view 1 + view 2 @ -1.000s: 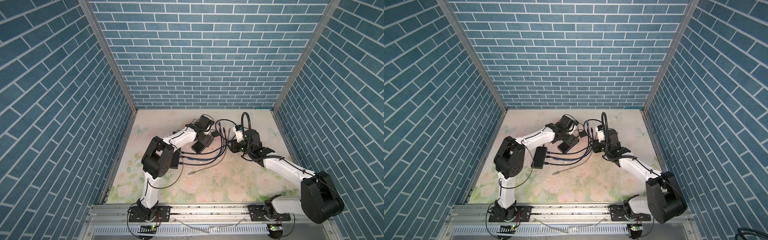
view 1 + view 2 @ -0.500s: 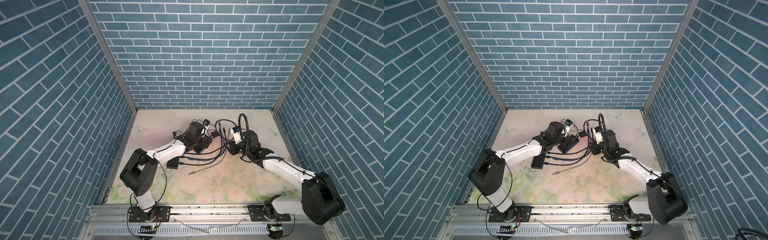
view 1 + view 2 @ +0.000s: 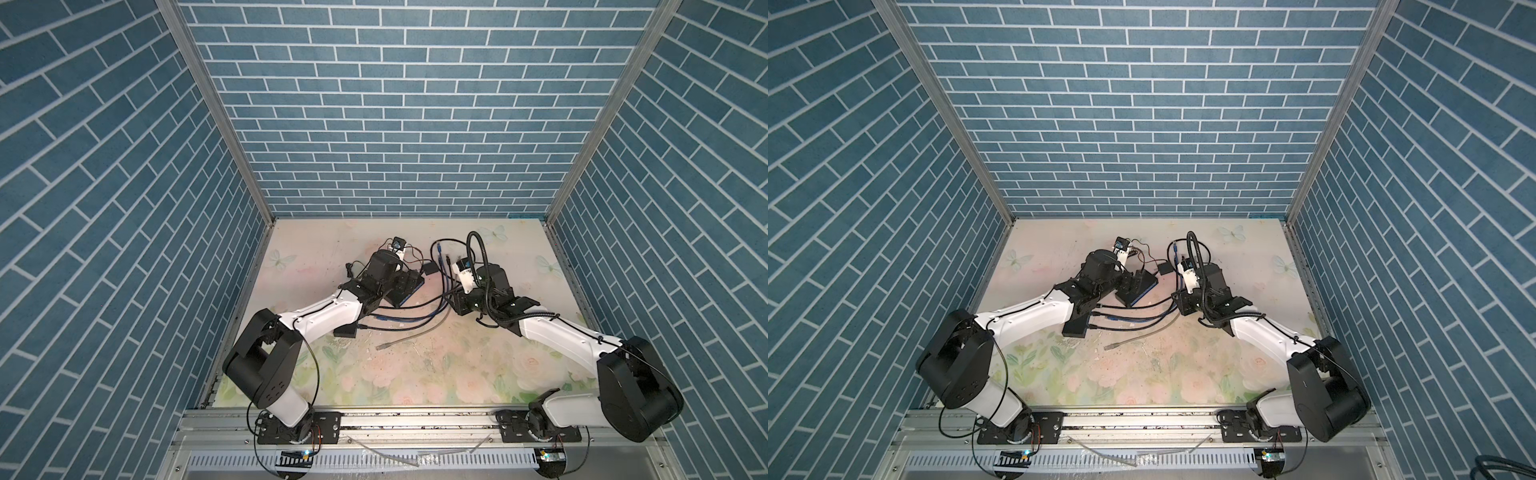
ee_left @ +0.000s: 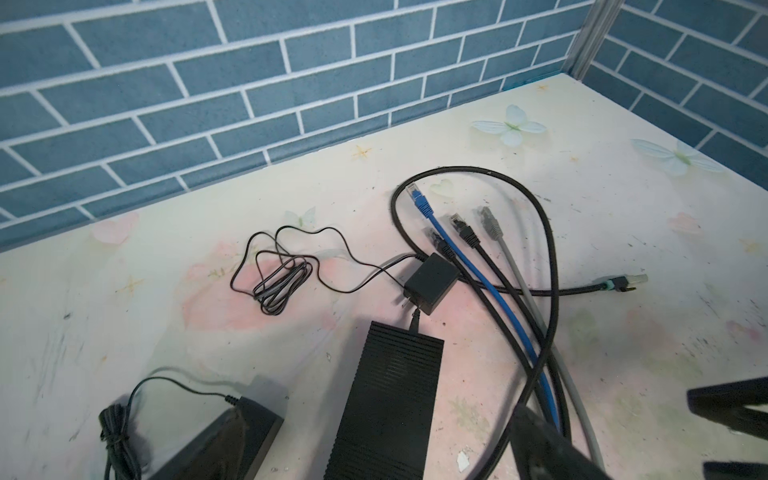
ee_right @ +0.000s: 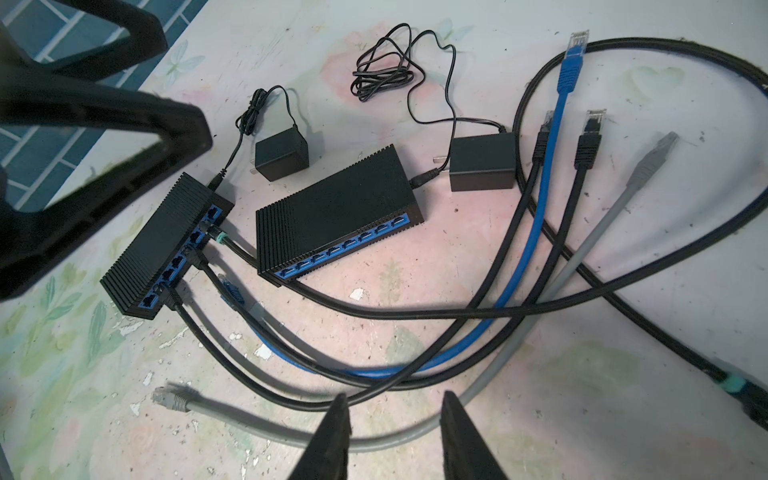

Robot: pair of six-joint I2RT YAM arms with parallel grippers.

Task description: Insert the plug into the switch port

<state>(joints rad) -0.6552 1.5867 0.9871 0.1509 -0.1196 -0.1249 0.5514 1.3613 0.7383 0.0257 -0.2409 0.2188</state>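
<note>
Both arms hang over a tangle of Ethernet leads on the flowered table (image 5: 602,424). The right fingers (image 5: 328,440) stand apart and empty above the grey cable (image 5: 591,237). Its grey plug (image 5: 170,397) lies loose on the table near them — to my eye the end meant for insertion, though other free ends, the blue plug (image 4: 419,199) among them, lie farther back. The target, a network switch (image 5: 340,203), rests flat with its blue port row (image 5: 349,243) vacant and turned toward the right arm's side, so a plug could go in by a level push. The left fingers (image 4: 544,449) are spread wide, gripping nothing, well above that switch — rising and drawing away from the light box. A second switch (image 5: 158,245) already carries several leads.
</note>
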